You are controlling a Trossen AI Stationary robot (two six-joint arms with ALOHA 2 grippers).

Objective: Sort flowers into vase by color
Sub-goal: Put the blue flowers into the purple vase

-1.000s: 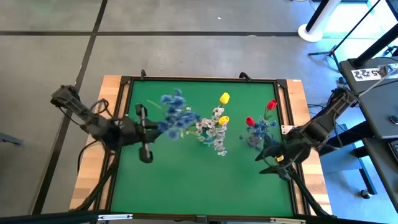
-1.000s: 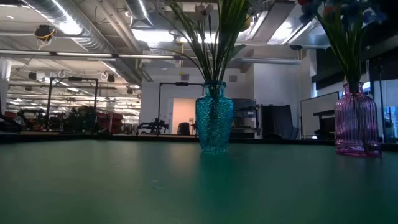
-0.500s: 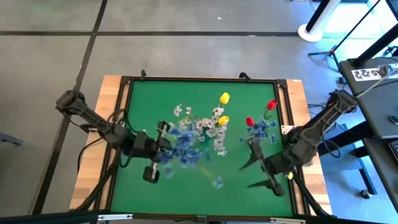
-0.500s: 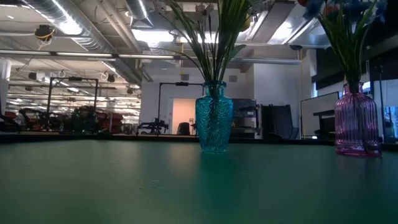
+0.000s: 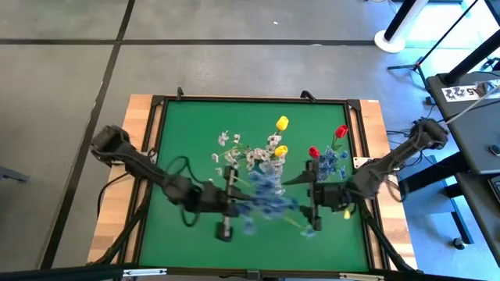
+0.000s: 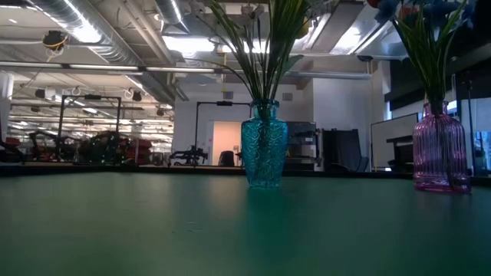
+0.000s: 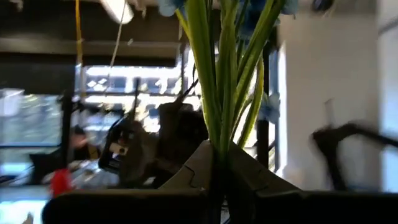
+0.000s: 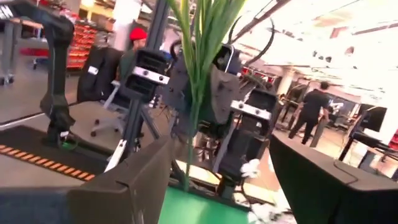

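Lower centre of the high view: your left pincer [image 5: 226,204] is clamped on the blue sprigs [image 5: 269,197]; right pincer [image 5: 311,201] gapes empty beside their stems. Close squarely on the stems before releasing.

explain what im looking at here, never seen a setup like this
Two robot arms work at a green table, filmed from four places: overhead, at table height, and one camera on each wrist. Overhead, the left end effector is shut on a bunch of blue flowers, carried above the table toward the right arm. The right end effector waits open beside them. At table height you see a teal vase and a pink vase, each already holding stems. The left wrist camera shows the gripped green stems close up.
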